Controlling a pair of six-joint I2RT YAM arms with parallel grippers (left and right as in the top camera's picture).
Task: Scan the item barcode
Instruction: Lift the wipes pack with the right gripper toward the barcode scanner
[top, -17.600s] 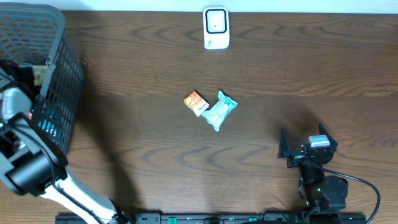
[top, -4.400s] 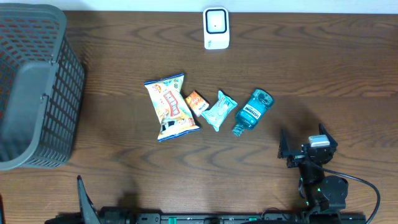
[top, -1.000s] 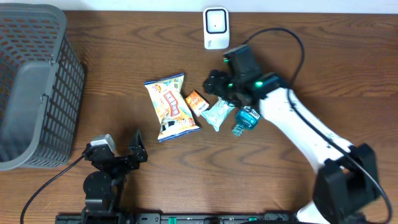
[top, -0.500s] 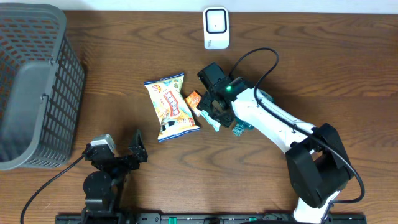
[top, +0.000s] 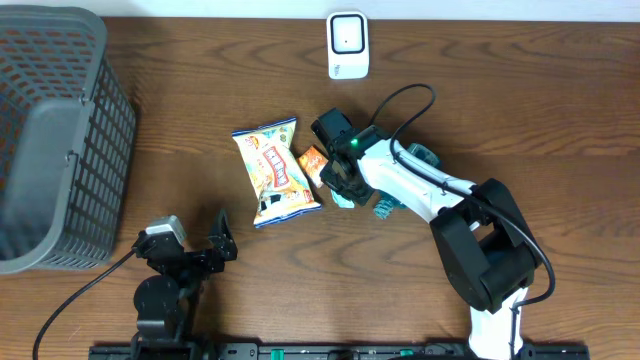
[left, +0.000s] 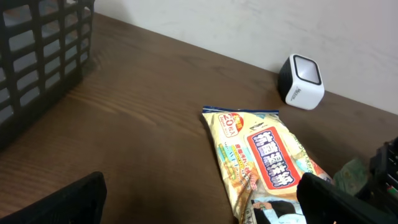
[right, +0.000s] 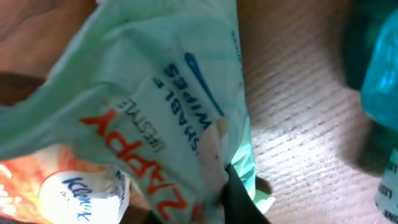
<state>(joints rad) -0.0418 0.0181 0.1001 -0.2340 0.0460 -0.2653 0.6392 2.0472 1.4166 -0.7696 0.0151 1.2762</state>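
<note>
Nearest the robot, at the lower left of the overhead view, the left gripper (top: 187, 248) hung well above the table (top: 520, 100) with its jaws spread wide and nothing between them. Its wrist camera looked across the snack bag (left: 264, 162) toward the far wall.

At mid-frame the right arm reached in from the lower right. The right gripper (top: 338, 178) was down among the clustered items, jaws pinched together on the pale green wipes packet (right: 161, 93). In the right wrist view the packet filled the frame, crumpled, its film bunched against a dark fingertip (right: 239, 199) at the bottom edge. Whether the grip was secure could not be told. The teal bottle (right: 376, 74) lay just beside it at the right edge. In the overhead view a small orange packet (top: 314, 158) sat just left of the gripper, touching the snack bag or nearly so.

Farther off, the white scanner (top: 348, 45) stood at the top centre, well apart from the packet, and the basket (top: 110, 110) filled the upper left.

The step in hand appeared to be the pick-up. Next the packet would need lifting clear of its neighbours, carrying up-frame, and turning so the barcode faced the scanner window. No barcode showed in these views.
</note>
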